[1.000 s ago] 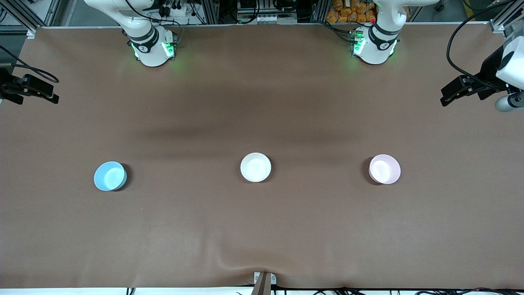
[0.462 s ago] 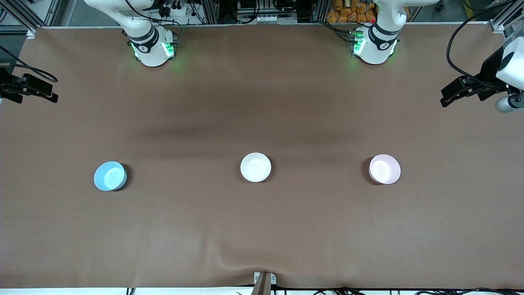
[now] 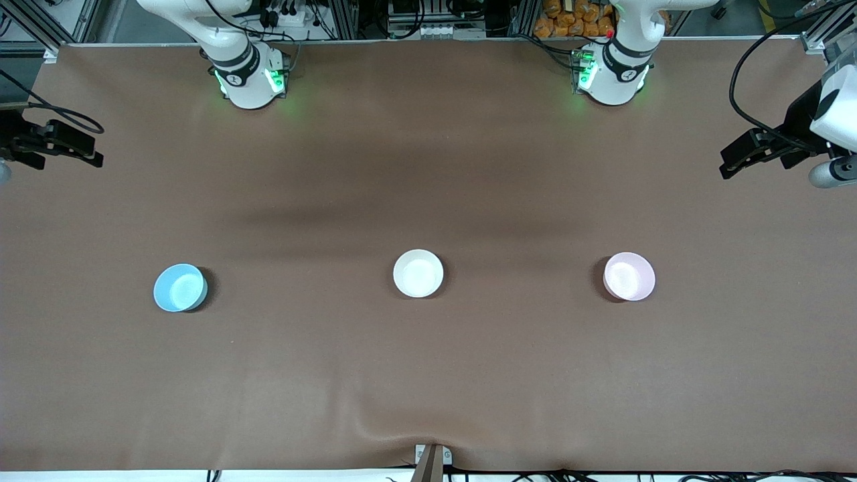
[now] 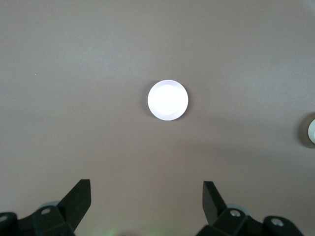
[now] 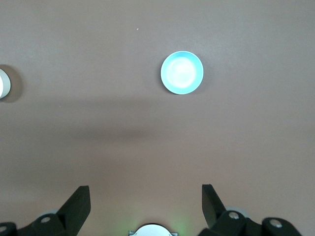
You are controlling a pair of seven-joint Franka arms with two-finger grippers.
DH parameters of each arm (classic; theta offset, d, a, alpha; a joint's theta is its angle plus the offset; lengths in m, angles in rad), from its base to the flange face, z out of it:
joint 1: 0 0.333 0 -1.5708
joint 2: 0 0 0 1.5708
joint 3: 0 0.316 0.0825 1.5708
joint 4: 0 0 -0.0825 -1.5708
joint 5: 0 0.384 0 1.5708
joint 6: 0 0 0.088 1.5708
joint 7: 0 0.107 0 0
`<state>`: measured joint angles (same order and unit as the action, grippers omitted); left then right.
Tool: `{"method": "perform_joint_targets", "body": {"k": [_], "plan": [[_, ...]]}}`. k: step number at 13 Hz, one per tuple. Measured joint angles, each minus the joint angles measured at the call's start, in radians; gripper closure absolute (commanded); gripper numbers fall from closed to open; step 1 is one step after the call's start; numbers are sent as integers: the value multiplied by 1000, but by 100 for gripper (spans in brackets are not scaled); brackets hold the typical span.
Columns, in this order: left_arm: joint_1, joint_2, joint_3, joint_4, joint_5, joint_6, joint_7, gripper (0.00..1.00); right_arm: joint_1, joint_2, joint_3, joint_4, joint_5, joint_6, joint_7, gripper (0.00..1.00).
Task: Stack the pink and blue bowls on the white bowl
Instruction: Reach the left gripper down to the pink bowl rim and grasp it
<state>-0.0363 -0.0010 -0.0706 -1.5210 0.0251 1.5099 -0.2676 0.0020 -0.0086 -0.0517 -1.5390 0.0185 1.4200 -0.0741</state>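
Three small bowls stand apart in a row across the brown table. The white bowl point(image 3: 418, 273) is in the middle. The light blue bowl point(image 3: 179, 287) is toward the right arm's end and also shows in the right wrist view point(image 5: 182, 72). The pale pink bowl point(image 3: 629, 276) is toward the left arm's end; in the left wrist view point(image 4: 168, 100) it looks whitish with glare. My left gripper point(image 3: 733, 159) point(image 4: 146, 196) is open and empty, high over its end of the table. My right gripper point(image 3: 86, 152) point(image 5: 146, 199) is open and empty, high over its end.
The brown cloth point(image 3: 428, 375) covers the whole table, with a small wrinkle at its front edge. The arm bases point(image 3: 249, 80) point(image 3: 610, 75) stand along the table's edge farthest from the front camera. The white bowl's rim shows at the edge of each wrist view point(image 4: 312, 129) point(image 5: 3, 83).
Both grippers have shifted slightly at the table's ends; the right one has moved a little inward over the table. The bowls have not moved.
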Motion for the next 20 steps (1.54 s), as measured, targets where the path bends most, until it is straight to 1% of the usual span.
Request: {"method": "perform_joint_targets", "body": {"k": [5, 8, 14, 18, 20], "plan": [[0, 4, 0, -4, 0, 10, 0, 0, 1, 0, -2, 0, -3, 0, 0, 0], [0, 6, 0, -41, 0, 62, 0, 0, 1, 0, -2, 0, -3, 0, 0, 0], [1, 12, 1, -178, 0, 191, 0, 0, 1, 0, -6, 0, -4, 1, 0, 0], [2, 21, 1, -334, 0, 360, 0, 0, 1, 0, -6, 0, -4, 1, 0, 0], [8, 29, 1, -391, 0, 431, 0, 0, 1, 0, -5, 0, -4, 1, 0, 0]]}}
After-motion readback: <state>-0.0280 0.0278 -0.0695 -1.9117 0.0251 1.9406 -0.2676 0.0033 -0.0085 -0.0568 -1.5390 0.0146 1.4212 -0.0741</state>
